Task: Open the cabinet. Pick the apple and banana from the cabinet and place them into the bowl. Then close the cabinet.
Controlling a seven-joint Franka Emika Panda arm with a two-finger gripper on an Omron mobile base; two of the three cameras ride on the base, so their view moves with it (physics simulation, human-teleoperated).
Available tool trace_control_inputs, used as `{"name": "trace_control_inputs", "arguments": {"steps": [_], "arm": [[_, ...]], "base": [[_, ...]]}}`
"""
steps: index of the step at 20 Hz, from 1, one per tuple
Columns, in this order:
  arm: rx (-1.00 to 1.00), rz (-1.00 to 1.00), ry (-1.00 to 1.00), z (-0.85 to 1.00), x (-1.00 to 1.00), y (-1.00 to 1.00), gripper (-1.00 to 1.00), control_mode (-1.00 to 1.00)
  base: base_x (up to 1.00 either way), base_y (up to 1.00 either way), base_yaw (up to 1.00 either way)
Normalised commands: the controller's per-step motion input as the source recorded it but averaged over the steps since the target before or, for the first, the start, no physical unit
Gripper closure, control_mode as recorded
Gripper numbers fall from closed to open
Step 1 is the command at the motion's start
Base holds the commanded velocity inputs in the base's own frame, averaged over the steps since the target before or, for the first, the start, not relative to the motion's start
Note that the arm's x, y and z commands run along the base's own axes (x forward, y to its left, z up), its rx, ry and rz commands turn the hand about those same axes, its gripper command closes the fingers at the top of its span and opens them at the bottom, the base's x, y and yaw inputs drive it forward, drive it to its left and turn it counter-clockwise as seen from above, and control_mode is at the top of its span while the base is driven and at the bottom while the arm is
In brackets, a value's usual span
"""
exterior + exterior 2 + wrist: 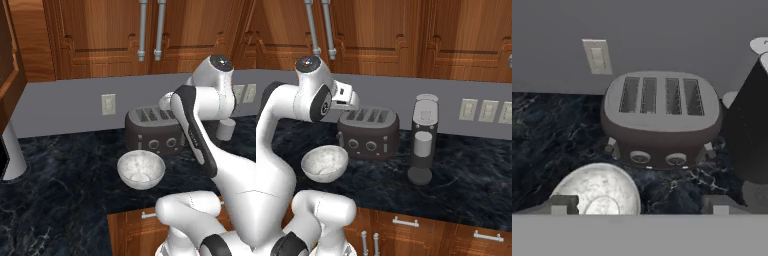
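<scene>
1. Cabinet (150,35): fills top of the left base view, both doors shut, two silver bar handles (151,30) side by side at top centre. In the right base view the handles sit at upper left. Apple & banana can't be seen w/ doors shut.
2. Tabletop (65,175): dark marbled stone, runs across the lower half of both base views; grey wall behind w/ a pale outlet (108,104) at centre-left of the left base view.
3. Arm (200,130): white, rises from lower right of the left base view, bends up to centre-right, above the toaster.
4. Toaster (155,131): dark, four slots, centre of the left base view, against the wall. In the hand view it sits mid-frame, knobs facing camera.
5. Coffee machine (423,145): tall, grey & dark, centre of the right base view, just right of the toaster.
6. Bowl (141,170): whitish marbled, on tabletop just in front of the toaster, apart from it; nothing in it. Lower centre of the left base view, lower left of the hand view.
7. Claw (637,205): two tips at bottom of the hand view, set wide apart, i.e. open, nothing between them. Looks down on the toaster & bowl from above.
</scene>
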Motion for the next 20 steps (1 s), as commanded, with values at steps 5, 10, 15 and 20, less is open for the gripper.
{"name": "trace_control_inputs", "arguments": {"steps": [5,10,15,20], "arm": [[0.0,0.0,-0.44,0.65,-0.21,0.0,-1.0,-1.0],[0.0,0.0,-0.45,0.68,-0.14,0.0,-1.0,-1.0],[0.0,0.0,-0.44,0.57,-0.16,0.0,-1.0,-1.0],[0.03,0.0,-0.35,0.26,-0.16,0.0,-1.0,-1.0]], "base": [[0.0,0.0,0.0],[0.0,0.0,0.0],[0.0,0.0,0.0],[0.0,0.0,0.0]]}}
